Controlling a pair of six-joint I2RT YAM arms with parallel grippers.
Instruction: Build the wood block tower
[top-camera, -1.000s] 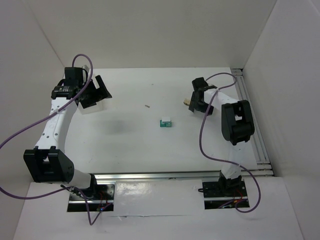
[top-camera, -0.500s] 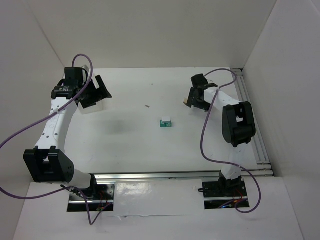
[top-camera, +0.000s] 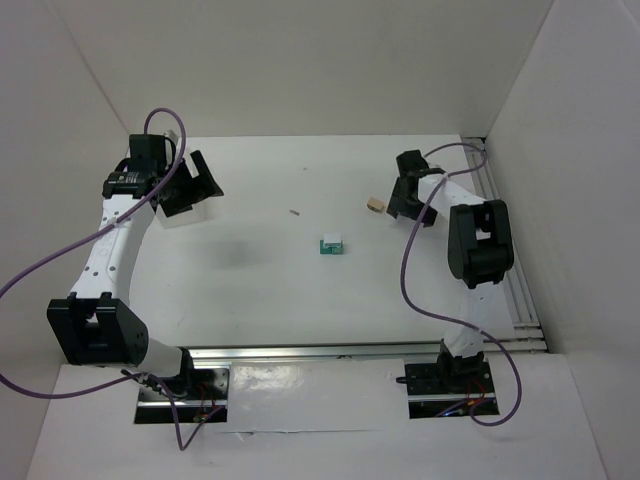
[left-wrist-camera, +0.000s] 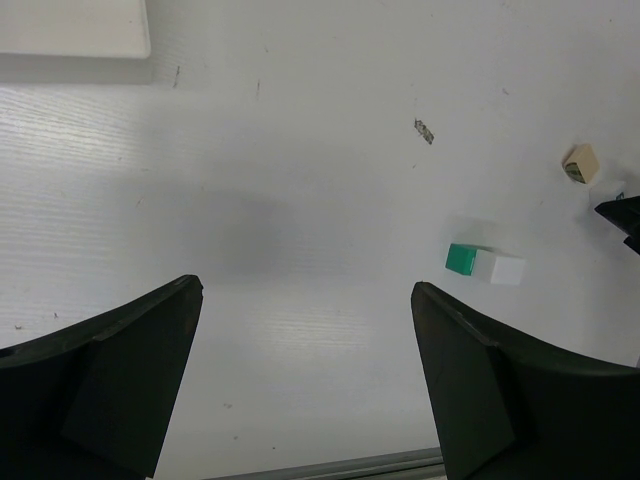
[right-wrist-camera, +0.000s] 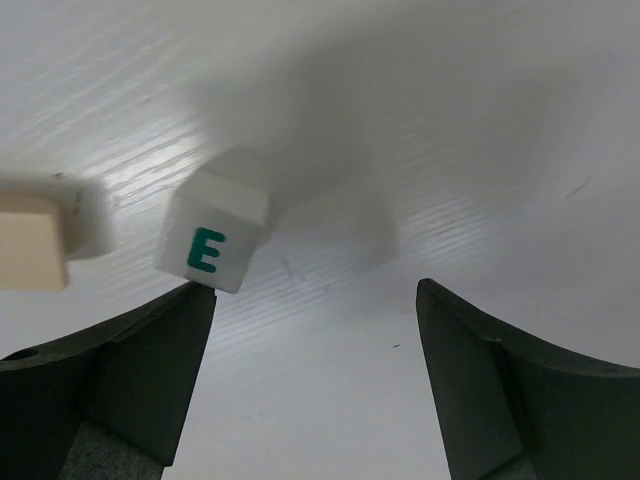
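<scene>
A teal-green cube (left-wrist-camera: 461, 259) and a white cube (left-wrist-camera: 507, 269) lie side by side, touching, mid-table (top-camera: 331, 245). A pale tan block (top-camera: 375, 205) stands on the table to their right. My right gripper (top-camera: 398, 203) is open just right of it. In the right wrist view a white cube with a green letter E sits at the tip of the left finger, beyond the gap (right-wrist-camera: 315, 290). My left gripper (top-camera: 190, 185) hangs open and empty (left-wrist-camera: 307, 290) at the far left, well away from all four blocks.
A translucent white tray (top-camera: 180, 215) lies under the left gripper, its corner in the left wrist view (left-wrist-camera: 75, 30). A small dark speck (top-camera: 295, 212) marks the table. An aluminium rail (top-camera: 500, 230) runs along the right edge. White walls enclose the table.
The right gripper has drawn back to the right, off the tan block, which now stands free on the table. The left arm and the teal and white cubes have not moved.
</scene>
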